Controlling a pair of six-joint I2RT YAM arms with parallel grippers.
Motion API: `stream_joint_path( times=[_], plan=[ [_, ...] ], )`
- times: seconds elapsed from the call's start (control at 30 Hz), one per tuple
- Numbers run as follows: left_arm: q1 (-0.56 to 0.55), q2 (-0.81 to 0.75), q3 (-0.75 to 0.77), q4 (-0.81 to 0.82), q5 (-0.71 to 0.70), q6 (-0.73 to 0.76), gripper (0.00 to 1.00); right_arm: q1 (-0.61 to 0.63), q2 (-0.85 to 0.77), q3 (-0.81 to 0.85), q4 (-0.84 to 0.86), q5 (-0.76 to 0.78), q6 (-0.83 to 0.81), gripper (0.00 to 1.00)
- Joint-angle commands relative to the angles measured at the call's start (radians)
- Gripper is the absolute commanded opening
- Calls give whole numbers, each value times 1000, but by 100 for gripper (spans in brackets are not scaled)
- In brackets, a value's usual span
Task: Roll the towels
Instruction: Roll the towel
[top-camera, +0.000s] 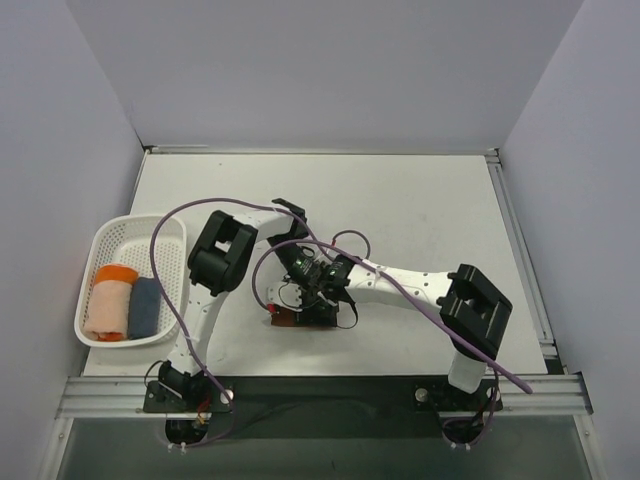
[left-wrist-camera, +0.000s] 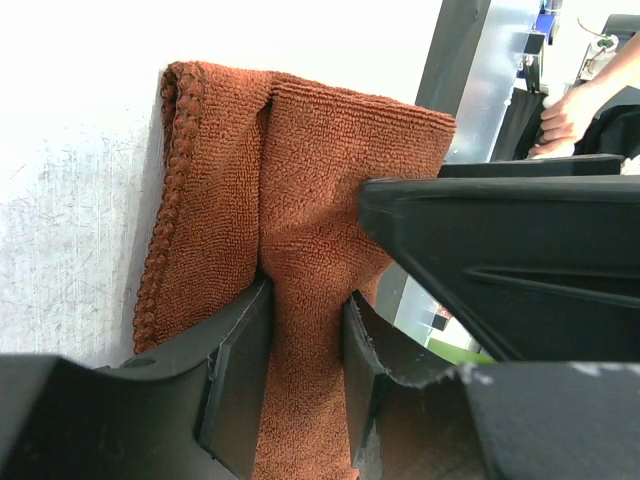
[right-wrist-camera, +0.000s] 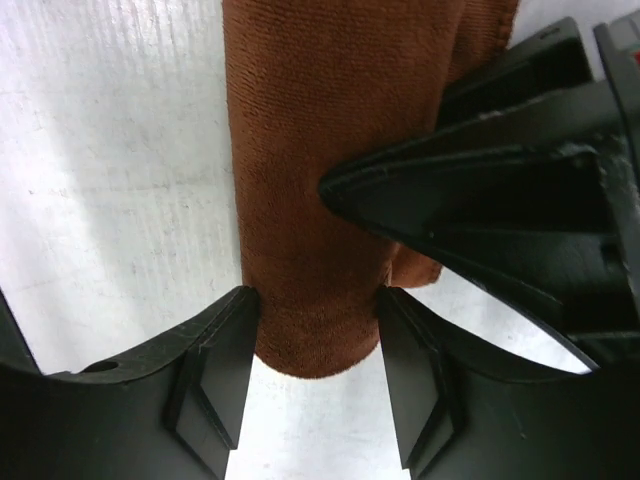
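Brown towel is only part rolled, I judge; my left gripper and right gripper both pinch it. Orange towel, peach towel and blue towel sit rolled in the basket.

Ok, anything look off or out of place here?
Nothing spilled or damaged. The rust-brown towel is bunched, a ridge pinched in the left gripper; a person's hand shows in that wrist view's background.

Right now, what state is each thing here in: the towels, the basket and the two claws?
rust-brown towel: on the table, gathered into a thick band, gripped by both grippers.
peach and orange towels: rolled, lying in the basket.
slate-blue towel: bundled up, lying in the basket beside the peach and orange towels.
basket: upright, holding three towels.
left gripper: closed on the rust-brown towel.
right gripper: closed on the rust-brown towel.
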Motion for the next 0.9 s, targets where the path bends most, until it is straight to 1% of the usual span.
stream_joint_path(
  times=[0.0, 0.03, 0.13, 0.17, 0.23, 0.27, 0.33, 0.37, 0.47, 0.5, 0.57, 0.7, 0.73, 0.83, 0.87],
  plan=[
    [10, 54, 12, 132, -129, 81, 42, 8, 22, 8, 11, -50, -10, 49],
    [13, 56, 15, 130, -131, 80, 42, 7, 30, 5, 11, -62, -7, 48],
    [23, 59, 23, 130, -126, 78, 43, 4, 64, -8, 11, -99, -6, 35],
    [26, 57, 21, 130, -125, 78, 43, 2, 78, -12, 6, -108, -3, 23],
    [33, 43, 10, 133, -112, 77, 43, -11, 91, -15, -1, -152, 7, 13],
    [38, 36, 6, 138, -108, 75, 46, -19, 104, -12, -27, -181, 11, 6],
    [59, 5, -3, 153, -99, 61, 50, -53, 116, -3, -61, -282, 20, 1],
    [68, -7, -5, 156, -96, 57, 55, -63, 133, 11, -99, -313, 22, 0],
    [119, -56, -4, 169, -66, 37, 61, -105, 165, 35, -156, -404, 27, 0],
    [133, -70, -4, 172, -50, 32, 64, -111, 174, 41, -170, -427, 30, 0],
    [170, -118, -2, 176, -45, 31, 65, -136, 200, 57, -202, -487, 37, 0],
    [240, -194, 18, 175, -66, 26, 67, -165, 234, 77, -221, -539, 46, 0],
    [284, -229, 19, 178, -71, 26, 66, -183, 242, 81, -227, -553, 53, 0],
    [372, -328, -20, 290, -82, -31, 66, -208, 279, 112, -248, -600, 57, 0],
    [435, -351, -28, 346, -82, -69, 66, -224, 298, 121, -255, -625, 51, 0]
  ],
)
